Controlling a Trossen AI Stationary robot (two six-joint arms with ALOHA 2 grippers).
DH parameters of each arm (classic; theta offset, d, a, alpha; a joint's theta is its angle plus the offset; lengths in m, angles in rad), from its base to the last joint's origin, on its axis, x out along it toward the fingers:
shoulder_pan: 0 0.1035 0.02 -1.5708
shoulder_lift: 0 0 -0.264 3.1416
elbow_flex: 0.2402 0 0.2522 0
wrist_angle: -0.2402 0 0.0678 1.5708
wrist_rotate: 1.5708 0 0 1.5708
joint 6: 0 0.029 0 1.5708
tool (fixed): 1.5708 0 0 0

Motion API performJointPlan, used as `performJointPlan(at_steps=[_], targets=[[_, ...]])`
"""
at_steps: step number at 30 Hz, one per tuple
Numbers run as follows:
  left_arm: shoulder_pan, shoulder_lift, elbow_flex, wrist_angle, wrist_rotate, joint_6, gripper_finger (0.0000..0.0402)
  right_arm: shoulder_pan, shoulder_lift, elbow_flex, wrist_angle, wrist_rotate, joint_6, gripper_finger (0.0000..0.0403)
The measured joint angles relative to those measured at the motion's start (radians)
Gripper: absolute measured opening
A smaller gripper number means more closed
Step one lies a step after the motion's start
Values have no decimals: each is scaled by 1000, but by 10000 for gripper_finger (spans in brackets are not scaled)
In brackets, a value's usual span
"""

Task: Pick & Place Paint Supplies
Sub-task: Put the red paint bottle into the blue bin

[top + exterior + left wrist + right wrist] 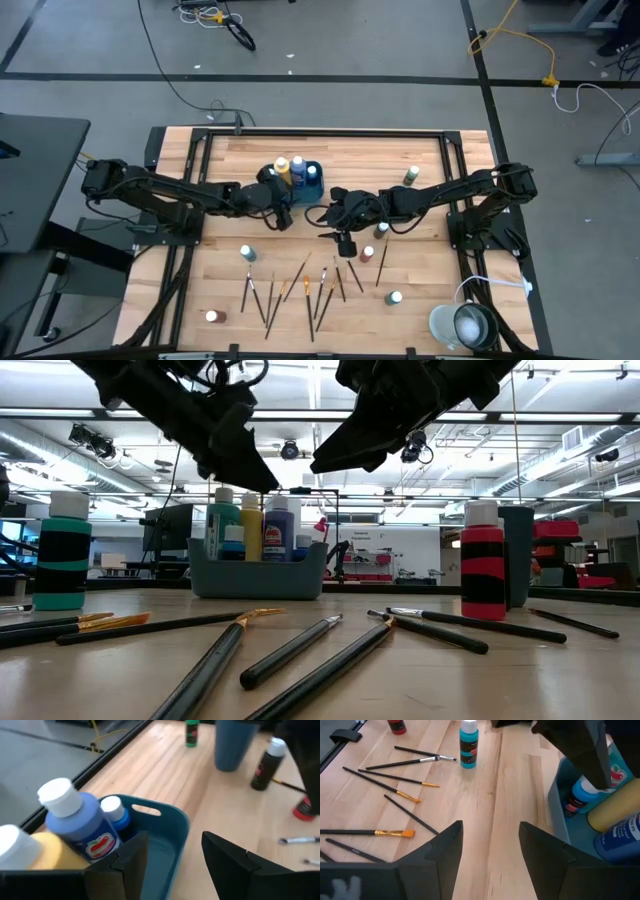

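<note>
Here the left claw (283,205) hangs spread and empty over the teal tray (170,817), which holds 5 paint bottles (297,168) near the counter's far edge. The right claw (335,213), also spread, hovers just beside it above the scattered paintbrushes (300,285). Swinging either arm carelessly could clip the other or topple the bottles.

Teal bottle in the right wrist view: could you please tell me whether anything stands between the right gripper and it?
Nothing visible does. Bare table lies between the open right gripper and the teal bottle. The brushes lie off to one side, the tray to the other.
</note>
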Motion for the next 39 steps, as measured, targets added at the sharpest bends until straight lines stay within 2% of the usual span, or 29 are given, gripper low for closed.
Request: performJointPlan(at_steps=[4,8,15,22,32,39], targets=[[-28,-21,7,3,0,40,189,29,-24,0,-65,0,1,196],[-43,-32,6,1,17,7,183,74,-62,1,-172,-5,1,196],[-46,-31,5,-1,47,-2,183,155,-79,0,-363,-97,58,196],[-46,-31,5,9,46,-9,182,186,-79,0,-511,-13,96,196],[-46,-31,5,19,46,-18,179,185,-79,0,-645,12,136,196],[-46,-31,5,20,46,-18,178,185,-79,0,-660,12,136,183]])
